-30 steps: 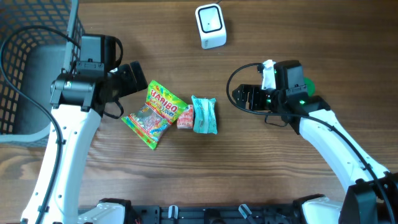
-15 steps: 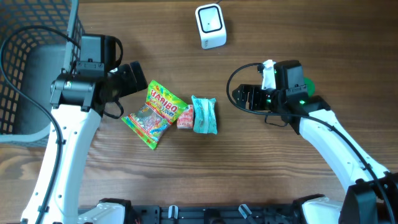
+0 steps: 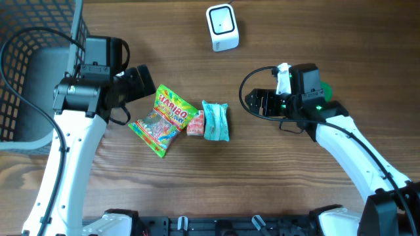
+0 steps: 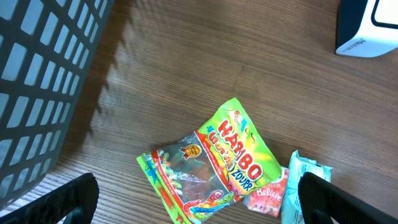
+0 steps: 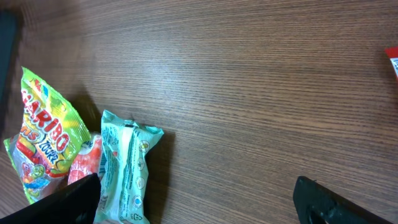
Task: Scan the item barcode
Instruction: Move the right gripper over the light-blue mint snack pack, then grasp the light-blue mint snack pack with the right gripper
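Three touching: green Haribo bag [image 3: 164, 118], small pink pouch [image 3: 195, 123], teal wrapper [image 3: 215, 121]

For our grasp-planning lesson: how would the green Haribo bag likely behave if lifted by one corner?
The Haribo bag looks like thin, crinkled film, so it would probably sag and fold. Its glossy surface may slip in a light pinch. Lying flat, it seems unlikely to roll, though its contents might shift.

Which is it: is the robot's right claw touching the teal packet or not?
Apart. The overhead view shows a strip of bare table between the open right gripper and the teal packet.
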Controlling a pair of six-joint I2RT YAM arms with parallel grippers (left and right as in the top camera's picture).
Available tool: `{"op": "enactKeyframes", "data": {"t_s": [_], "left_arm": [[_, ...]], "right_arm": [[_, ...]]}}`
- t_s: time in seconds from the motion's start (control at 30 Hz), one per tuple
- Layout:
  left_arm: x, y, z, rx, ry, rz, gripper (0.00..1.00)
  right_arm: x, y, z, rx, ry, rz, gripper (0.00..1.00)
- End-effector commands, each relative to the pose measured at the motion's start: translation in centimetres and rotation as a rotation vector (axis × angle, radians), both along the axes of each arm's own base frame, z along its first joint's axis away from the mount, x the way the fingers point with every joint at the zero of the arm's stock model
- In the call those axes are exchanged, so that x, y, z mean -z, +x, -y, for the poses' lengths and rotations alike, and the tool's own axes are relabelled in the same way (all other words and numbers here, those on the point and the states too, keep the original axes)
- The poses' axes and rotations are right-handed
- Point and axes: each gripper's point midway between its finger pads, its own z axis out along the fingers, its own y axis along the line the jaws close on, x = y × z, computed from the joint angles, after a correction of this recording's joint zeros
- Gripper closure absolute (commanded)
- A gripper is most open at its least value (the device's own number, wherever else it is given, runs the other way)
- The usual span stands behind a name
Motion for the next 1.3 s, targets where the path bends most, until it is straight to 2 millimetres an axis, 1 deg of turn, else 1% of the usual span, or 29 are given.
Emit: {"op": "enactKeyframes", "data": {"t_s": [0.0, 0.03, 0.1, 0.13, 0.17, 0.2, 0.23, 0.27, 0.3, 0.33, 0.37, 0.43, 0.47, 0.5, 0.53, 0.57, 0.6, 0.7, 0.77, 0.83, 0.9, 0.93, 0.97, 1.03, 1.07, 1.1, 1.17, 1.2, 1.27], "left_arm": [[0.1, 0.0, 0.2, 0.01, -0.002, -0.003, 0.0], [0.1, 0.0, 0.2, 0.01, -0.002, -0.003, 0.0], [0.1, 0.0, 0.2, 0.01, -0.002, -0.003, 0.0], [0.1, 0.0, 0.2, 0.01, -0.002, -0.003, 0.0], [0.1, 0.0, 0.2, 0.01, -0.002, -0.003, 0.0], [0.1, 0.0, 0.2, 0.01, -0.002, -0.003, 0.0], [0.1, 0.0, 0.2, 0.011, -0.002, -0.003, 0.0], [0.1, 0.1, 0.2, 0.01, -0.001, -0.003, 0.0], [0.1, 0.1, 0.2, 0.009, -0.002, -0.003, 0.0], [0.1, 0.1, 0.2, 0.009, -0.001, -0.003, 0.0], [0.1, 0.1, 0.2, 0.01, -0.002, -0.003, 0.0], [0.1, 0.1, 0.2, 0.01, -0.002, -0.003, 0.0], [0.1, 0.1, 0.2, 0.009, -0.002, -0.003, 0.0], [0.1, 0.1, 0.2, 0.009, -0.002, -0.003, 0.0], [0.1, 0.1, 0.2, 0.01, -0.002, -0.003, 0.0], [0.1, 0.1, 0.2, 0.01, -0.002, -0.003, 0.0], [0.1, 0.1, 0.2, 0.009, -0.002, -0.003, 0.0], [0.1, 0.1, 0.2, 0.01, -0.002, -0.003, 0.0], [0.1, 0.1, 0.2, 0.009, -0.002, -0.003, 0.0], [0.1, 0.1, 0.2, 0.01, -0.002, -0.003, 0.0], [0.1, 0.1, 0.2, 0.009, -0.002, -0.003, 0.0], [0.1, 0.1, 0.2, 0.01, -0.002, -0.003, 0.0], [0.1, 0.1, 0.2, 0.009, -0.002, -0.003, 0.0], [0.1, 0.0, 0.2, 0.01, -0.002, -0.003, 0.0], [0.1, 0.0, 0.2, 0.009, -0.002, -0.003, 0.0], [0.1, 0.1, 0.2, 0.009, -0.002, -0.003, 0.0], [0.1, 0.0, 0.2, 0.009, -0.002, -0.003, 0.0], [0.1, 0.1, 0.2, 0.009, -0.002, -0.003, 0.0], [0.1, 0.0, 0.2, 0.009, -0.002, -0.003, 0.0]], "right_arm": [[-0.3, -0.1, -0.4, -0.007, 0.021, -0.001, 0.0], [-0.6, 0.3, -0.5, 0.014, 0.039, 0.006, 0.0], [-1.0, 0.8, -0.6, 0.118, 0.116, -0.028, 0.0], [-1.0, 0.2, -1.2, 0.111, 0.158, -0.066, 0.09], [-1.0, -0.2, -1.7, 0.091, 0.182, -0.088, 0.73], [-1.0, -0.8, -2.3, 0.068, 0.199, -0.108, 0.96], [-0.8, -1.2, -3.0, 0.047, 0.204, -0.122, 0.96], [-0.2, -1.9, -4.3, 0.009, 0.193, -0.143, 0.96], [0.6, -2.5, -5.6, -0.029, 0.182, -0.16, 0.8], [1.1, -2.9, -6.3, -0.048, 0.176, -0.169, 0.68], [1.9, -3.4, -7.6, -0.084, 0.167, -0.182, 0.67], [3.2, -4.7, -10.4, -0.153, 0.16, -0.204, 0.8], [4.2, -5.1, -11.5, -0.161, 0.151, -0.215, 0.83], [5.3, -5.0, -11.5, -0.112, 0.122, -0.234, 0.87], [6.3, -4.8, -11.6, -0.083, 0.105, -0.246, 0.83], [6.5, -4.9, -12.1, -0.1, 0.126, -0.256, 0.83], [6.9, -5.0, -12.5, -0.106, 0.144, -0.271, 0.95], [8.6, -5.3, -12.8, -0.066, 0.161, -0.339, 0.96], [9.9, -6.4, -14.1, -0.116, 0.189, -0.386, 0.96], [11.4, -7.0, -13.7, -0.075, 0.16, -0.44, 0.96], [11.0, -6.0, -11.9, 0.005, 0.137, -0.437, 0.96], [10.5, -5.0, -9.4, 0.105, 0.095, -0.426, 0.96], [10.1, -4.6, -7.4, 0.164, 0.055, -0.42, 0.96], [9.6, -4.5, -4.1, 0.242, -0.021, -0.418, 0.96], [9.4, -4.4, -3.0, 0.258, -0.052, -0.406, 0.96], [9.0, -4.2, -3.0, 0.232, -0.047, -0.391, 0.96], [7.3, -3.8, -5.4, 0.049, 0.04, -0.324, 0.96], [6.1, -3.9, -6.4, -0.006, 0.087, -0.301, 0.96], [2.5, -3.9, -7.5, -0.067, 0.188, -0.25, 0.96]]}}
